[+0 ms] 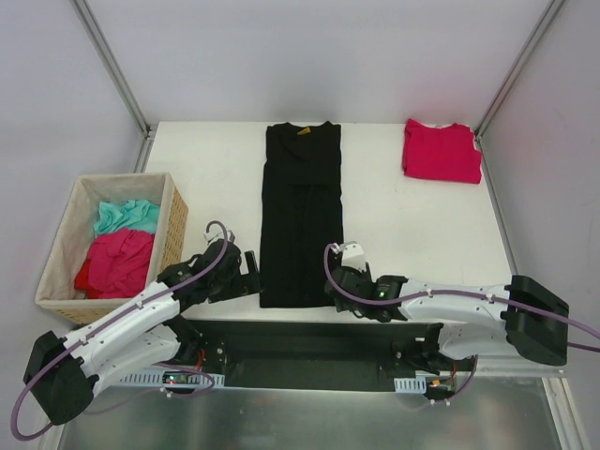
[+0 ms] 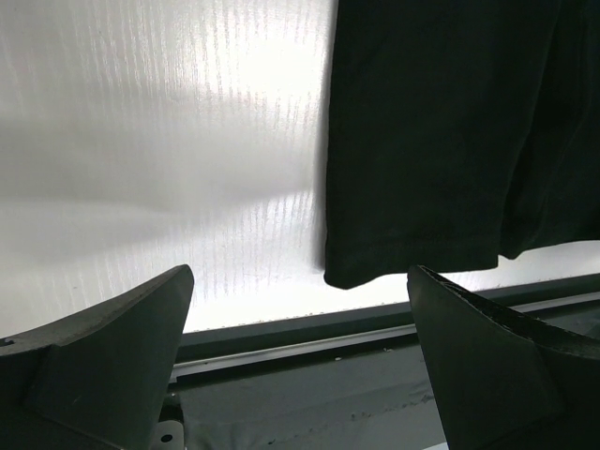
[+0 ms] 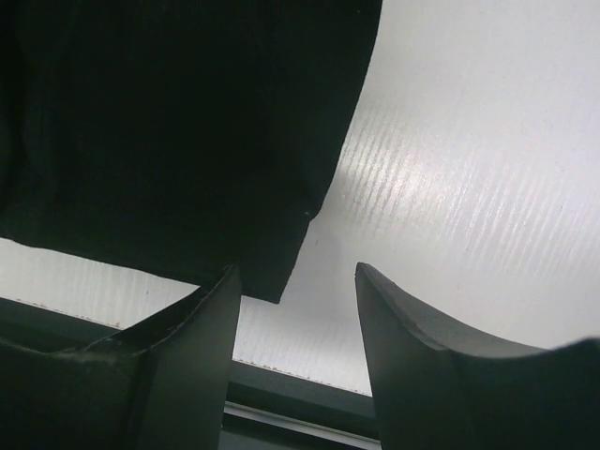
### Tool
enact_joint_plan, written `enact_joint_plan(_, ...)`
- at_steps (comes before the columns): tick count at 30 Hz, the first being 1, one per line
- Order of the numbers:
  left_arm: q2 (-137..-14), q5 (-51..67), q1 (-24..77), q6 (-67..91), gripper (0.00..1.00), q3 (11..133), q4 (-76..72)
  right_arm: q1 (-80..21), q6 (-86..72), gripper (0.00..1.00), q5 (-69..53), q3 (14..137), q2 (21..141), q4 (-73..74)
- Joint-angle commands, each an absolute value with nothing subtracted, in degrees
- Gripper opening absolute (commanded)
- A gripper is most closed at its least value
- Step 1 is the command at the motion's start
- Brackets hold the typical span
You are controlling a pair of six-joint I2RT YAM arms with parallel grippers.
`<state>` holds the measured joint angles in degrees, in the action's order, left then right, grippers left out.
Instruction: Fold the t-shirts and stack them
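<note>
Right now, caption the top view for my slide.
Left gripper and right gripper, both open, flank the near hem of the black shirt; red shirt lies folded far right.

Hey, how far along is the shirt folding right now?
Done: the red shirt lies folded at the far right corner. In hand: the black shirt is folded into a long strip, and the left claw and right claw sit open by its near corners, gripping nothing. Left: fold it shorter, stack both; the basket holds more clothes.

— What is found at the left edge of the white table [image 1: 216, 178]?
— A woven tan basket [image 1: 174, 225] is set there; teal cloth [image 1: 127, 216] and pink cloth [image 1: 120, 262] are heaped inside
</note>
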<state>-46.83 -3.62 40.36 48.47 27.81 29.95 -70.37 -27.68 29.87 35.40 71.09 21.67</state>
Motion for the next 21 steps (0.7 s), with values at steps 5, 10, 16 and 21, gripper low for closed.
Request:
enact_joint_plan(5, -49.8, -3.3, 39.5, 47.6, 0.99, 30.9, 30.1, -68.3, -26.5, 0.55, 30.1, 33.0, 65.3, 15.6)
enact_joint_plan(10, -50.5, -2.6, 39.5, 48.0, 0.99, 30.9, 29.6, -66.5, -25.9, 0.55, 30.9, 33.2, 59.5, 16.8)
enact_joint_plan(16, -52.0, -2.3, 39.5, 48.0, 0.99, 31.5, 28.9, -66.1, -28.1, 0.52, 29.5, 30.9, 61.3, 14.7)
enact_joint_plan(21, -52.5, -2.0, 39.5, 47.6, 0.99, 31.9, 28.7, -66.0, -30.5, 0.51, 28.9, 28.4, 62.9, 10.9)
